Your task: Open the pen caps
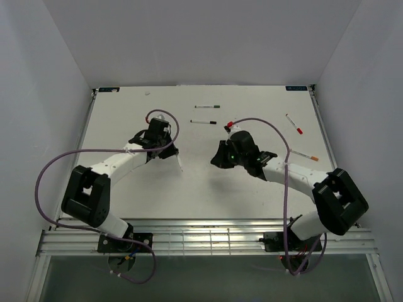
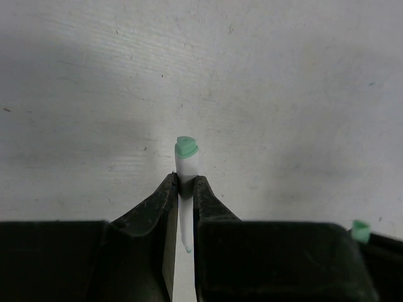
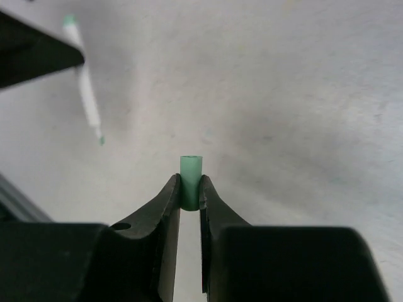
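Note:
My left gripper (image 2: 184, 182) is shut on a thin white pen (image 2: 187, 165) with a green end plug and a bare green tip; in the top view the gripper (image 1: 167, 153) holds the pen (image 1: 181, 165) slanting over the table. My right gripper (image 3: 189, 189) is shut on a loose green cap (image 3: 190, 171), apart from the pen, which shows in the right wrist view (image 3: 86, 97). In the top view the right gripper (image 1: 217, 160) is right of the pen. The cap also shows in the left wrist view (image 2: 359, 231).
Other capped pens lie at the back of the table: one with a dark cap (image 1: 208, 106), one with a black cap (image 1: 203, 121), and one with a red cap and one with an orange cap at the right. A purple cable (image 1: 264, 126) arcs over each arm.

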Robot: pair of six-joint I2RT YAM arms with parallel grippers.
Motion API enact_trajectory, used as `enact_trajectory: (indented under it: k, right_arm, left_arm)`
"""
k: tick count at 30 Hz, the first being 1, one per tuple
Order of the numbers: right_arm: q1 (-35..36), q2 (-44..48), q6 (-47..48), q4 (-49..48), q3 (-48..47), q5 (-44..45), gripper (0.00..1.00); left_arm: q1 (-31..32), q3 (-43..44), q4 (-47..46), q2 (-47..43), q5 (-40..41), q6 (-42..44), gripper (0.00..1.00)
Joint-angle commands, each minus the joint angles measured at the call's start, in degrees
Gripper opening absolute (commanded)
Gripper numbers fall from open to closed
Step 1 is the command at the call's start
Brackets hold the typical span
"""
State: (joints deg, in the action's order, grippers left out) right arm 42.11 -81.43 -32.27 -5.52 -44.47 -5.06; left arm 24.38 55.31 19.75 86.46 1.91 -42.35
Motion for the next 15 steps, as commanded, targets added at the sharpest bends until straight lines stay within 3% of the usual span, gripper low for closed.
enact_trajectory:
  k: [1,9,15]
  right_arm:
    - [-3.6,-5.5,7.6,12.6,-6.7,9.6,0.08]
    - [-6.0,-18.3,10.3,15.4,-16.9,11.5,0.08]
    - [-6.1,-22.3,11.0,15.1,-18.3,12.7,0.08]
  left_arm:
    - [2.3,3.7,5.4,3.6,-1.6,6.7,0.00]
    - [4.6,9.3,8.2,10.4,1.7,10.7,0.00]
    - [4.8,12.8,10.1,14.8,2.7,11.7,0.00]
